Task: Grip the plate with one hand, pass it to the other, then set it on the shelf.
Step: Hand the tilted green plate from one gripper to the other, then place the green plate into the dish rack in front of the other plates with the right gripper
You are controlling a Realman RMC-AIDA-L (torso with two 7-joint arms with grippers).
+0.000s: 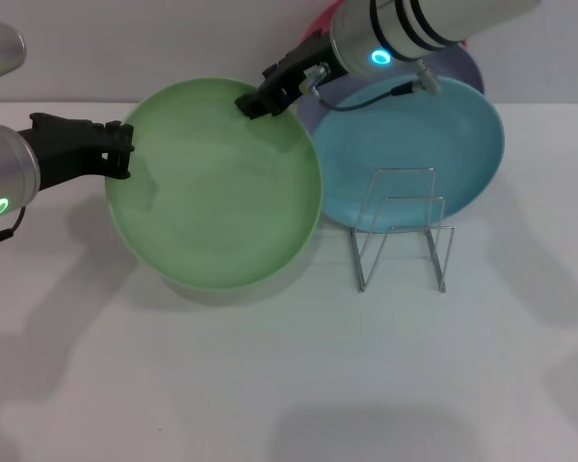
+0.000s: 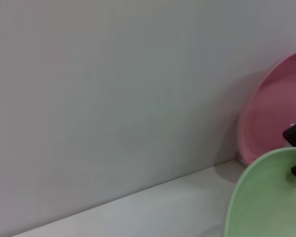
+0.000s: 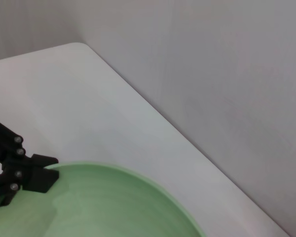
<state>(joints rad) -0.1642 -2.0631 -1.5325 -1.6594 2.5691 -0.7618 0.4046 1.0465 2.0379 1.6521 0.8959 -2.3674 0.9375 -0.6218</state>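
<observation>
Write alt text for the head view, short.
The left gripper holds the light-green plate above the white table by its left rim, the right gripper closing at its far rim. A wire shelf stands to the right, holding a turquoise plate.

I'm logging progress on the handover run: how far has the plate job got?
Done: the round light-green plastic plate is lifted off the white table. In hand: the handover, with the left gripper and the right gripper both at its rim; the left one carries it. Left: one releases, then the plate goes into the silver wire rack, which already holds other plates.
</observation>
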